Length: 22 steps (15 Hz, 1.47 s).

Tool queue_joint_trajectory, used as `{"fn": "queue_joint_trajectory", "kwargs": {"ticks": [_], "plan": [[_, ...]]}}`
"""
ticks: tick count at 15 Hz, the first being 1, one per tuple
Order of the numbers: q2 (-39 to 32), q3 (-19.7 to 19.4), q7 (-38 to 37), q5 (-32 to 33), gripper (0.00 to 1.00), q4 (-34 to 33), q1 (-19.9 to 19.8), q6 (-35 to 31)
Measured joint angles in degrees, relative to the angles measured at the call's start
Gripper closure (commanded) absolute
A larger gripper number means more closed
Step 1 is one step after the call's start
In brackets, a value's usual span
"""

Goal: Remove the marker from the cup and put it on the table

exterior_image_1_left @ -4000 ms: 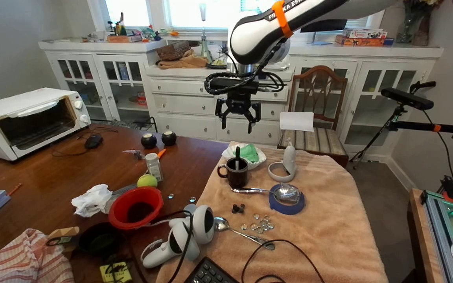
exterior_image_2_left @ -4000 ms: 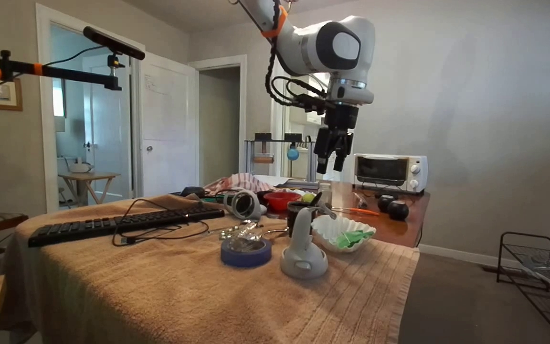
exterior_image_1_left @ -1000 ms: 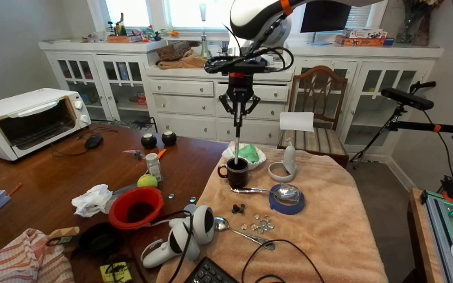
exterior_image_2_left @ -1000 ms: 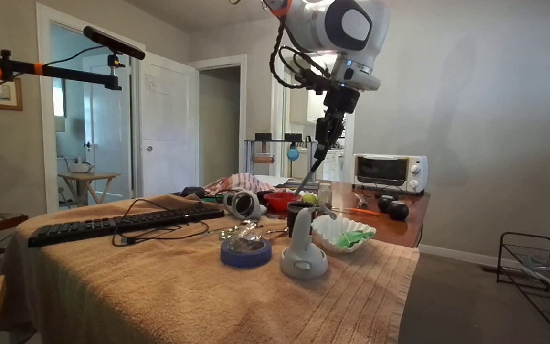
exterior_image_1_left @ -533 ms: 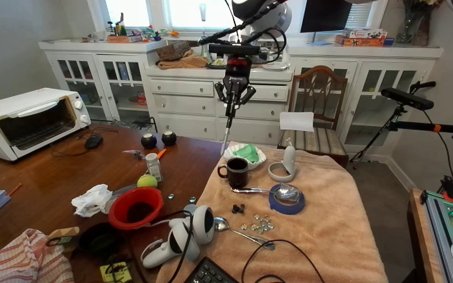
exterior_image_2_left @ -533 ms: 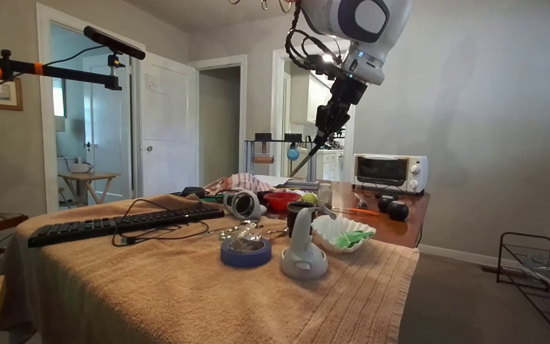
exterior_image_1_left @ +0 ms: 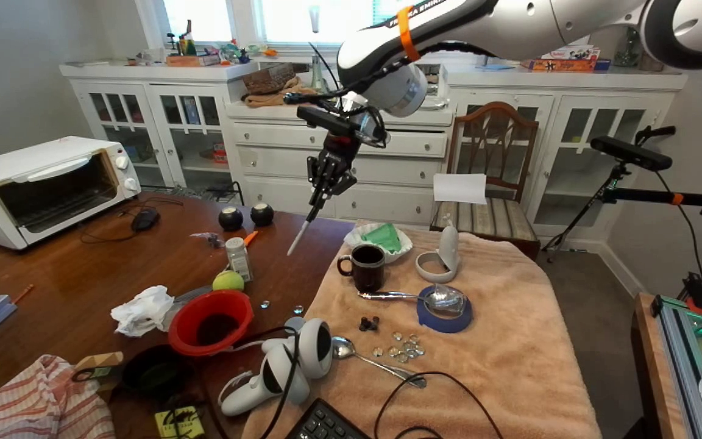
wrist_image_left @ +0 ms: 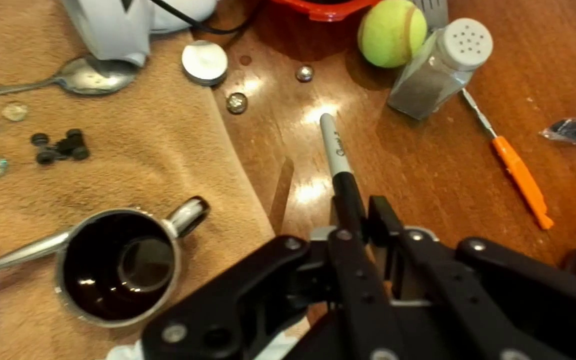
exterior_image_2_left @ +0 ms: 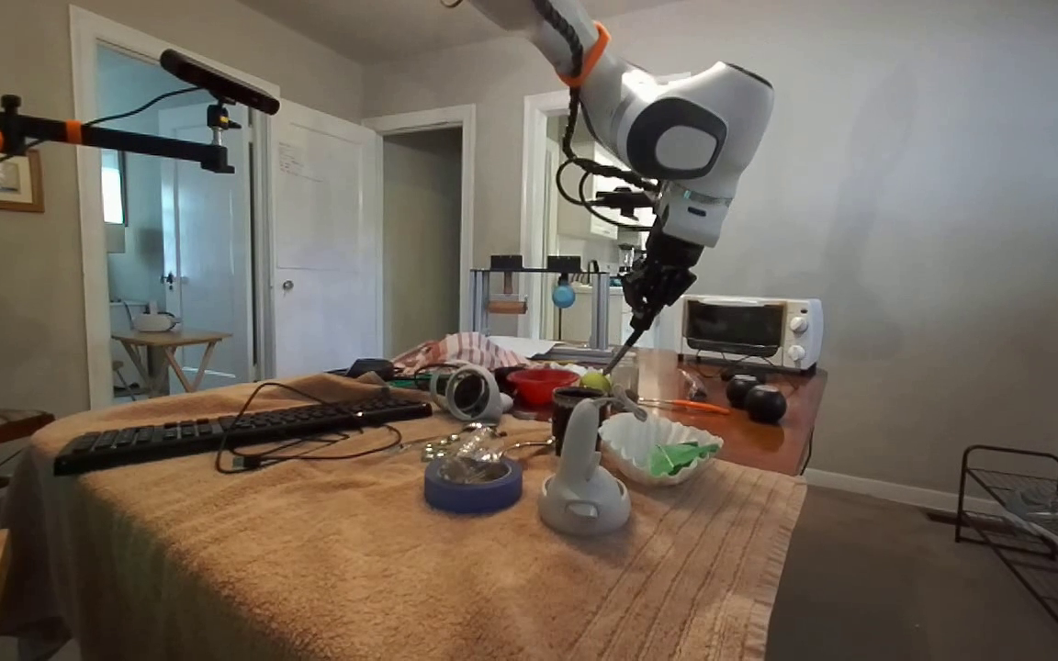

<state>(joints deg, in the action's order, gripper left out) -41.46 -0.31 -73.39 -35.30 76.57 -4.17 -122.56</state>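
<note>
The glossy brown tabletop (exterior_image_1_left: 162,262) has a peach-tan cloth (exterior_image_1_left: 497,341) over one part and a white toaster oven (exterior_image_1_left: 52,189) on its bare wood. Above that wood the tool (wrist_image_left: 362,212) slants downward, pinched onto the dark end of the marker (wrist_image_left: 339,160). A red bowl (exterior_image_1_left: 186,329) sits on the wood. The cup (exterior_image_1_left: 368,274) stands upright on the cloth near its edge, handle toward the bare wood, its dark inside showing in the wrist view. Near the bowl lies a tennis ball (wrist_image_left: 392,32), just beside a glass shaker (wrist_image_left: 438,70). The marker hangs tilted, grey end lowest, over the wood between shaker and cup.
</note>
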Motion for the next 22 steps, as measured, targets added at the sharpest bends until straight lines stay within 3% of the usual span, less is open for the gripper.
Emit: {"fn": "queue_joint_trajectory", "kwargs": {"ticks": [4, 8, 15, 22], "plan": [[-4.0, 1.4, 2.6, 0.1, 0.97, 0.0, 1.3, -11.0], [-6.7, 1.8, 6.8, 0.3, 0.97, -0.1, 1.7, -16.6], [-10.1, 1.2, 9.6, 1.2, 0.97, -1.6, 1.2, -19.0], [-12.2, -1.0, 9.3, 8.0, 0.97, -2.0, 1.7, -19.2]]}}
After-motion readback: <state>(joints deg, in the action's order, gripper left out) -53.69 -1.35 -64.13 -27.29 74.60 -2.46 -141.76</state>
